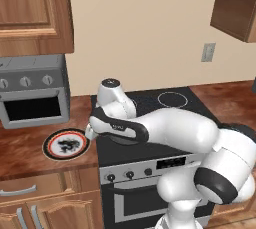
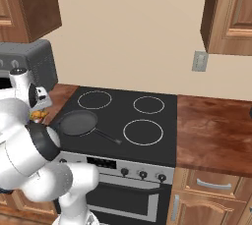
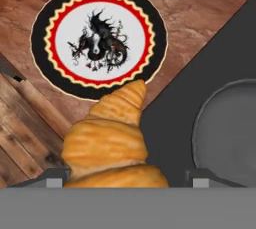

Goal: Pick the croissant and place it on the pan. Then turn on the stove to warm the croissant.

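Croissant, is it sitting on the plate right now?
No, the croissant sits between the gripper's fingertips above the counter and stove edge, off the plate, whose centre is bare.

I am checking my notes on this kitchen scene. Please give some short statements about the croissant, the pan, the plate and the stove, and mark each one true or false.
1. The croissant sits between the fingers of the gripper. True.
2. The croissant already lies in the pan. False: the pan holds nothing, and the croissant is up at the gripper.
3. The pan rests on the stove, at its front left. True.
4. The plate lies on the black cooktop. False: it lies on the wooden counter, left of the stove.
5. The plate carries a dark figure at its middle. True.
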You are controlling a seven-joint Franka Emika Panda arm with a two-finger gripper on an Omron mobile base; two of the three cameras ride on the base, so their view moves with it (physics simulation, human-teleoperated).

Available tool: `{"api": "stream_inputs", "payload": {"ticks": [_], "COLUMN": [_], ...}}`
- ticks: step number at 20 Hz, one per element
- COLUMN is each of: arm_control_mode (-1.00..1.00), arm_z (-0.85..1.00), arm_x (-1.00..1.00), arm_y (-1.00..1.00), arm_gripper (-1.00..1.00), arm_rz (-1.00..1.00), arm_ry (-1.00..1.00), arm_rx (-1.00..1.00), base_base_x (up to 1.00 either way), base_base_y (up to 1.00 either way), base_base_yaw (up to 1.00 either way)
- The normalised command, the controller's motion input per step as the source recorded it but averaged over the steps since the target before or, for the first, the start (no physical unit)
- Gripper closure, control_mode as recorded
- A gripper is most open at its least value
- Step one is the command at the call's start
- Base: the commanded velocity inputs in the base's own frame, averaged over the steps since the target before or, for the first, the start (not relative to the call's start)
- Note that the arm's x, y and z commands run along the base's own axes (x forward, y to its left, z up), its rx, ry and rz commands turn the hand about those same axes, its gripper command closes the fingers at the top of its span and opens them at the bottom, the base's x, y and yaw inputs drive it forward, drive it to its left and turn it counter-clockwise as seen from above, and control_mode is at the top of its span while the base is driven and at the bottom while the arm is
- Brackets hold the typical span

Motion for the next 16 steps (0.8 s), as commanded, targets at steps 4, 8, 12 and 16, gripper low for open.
{"api": "stream_inputs", "payload": {"ticks": [4,8,12,16], "arm_control_mode": [-1.00,-1.00,-1.00,-1.00], "arm_z": [0.24,0.15,0.00,0.00], "arm_x": [-0.18,-0.11,-0.01,0.00], "arm_y": [-0.70,-0.63,-0.58,-0.48], "arm_gripper": [1.00,1.00,1.00,1.00], "arm_rz": [0.00,0.00,0.00,0.00], "arm_ry": [0.00,0.00,0.00,0.00], "arm_rx": [0.00,0.00,0.00,0.00], "base_base_x": [0.00,0.00,0.00,0.00], "base_base_y": [0.00,0.00,0.00,0.00], "base_base_yaw": [0.00,0.00,0.00,0.00]}}
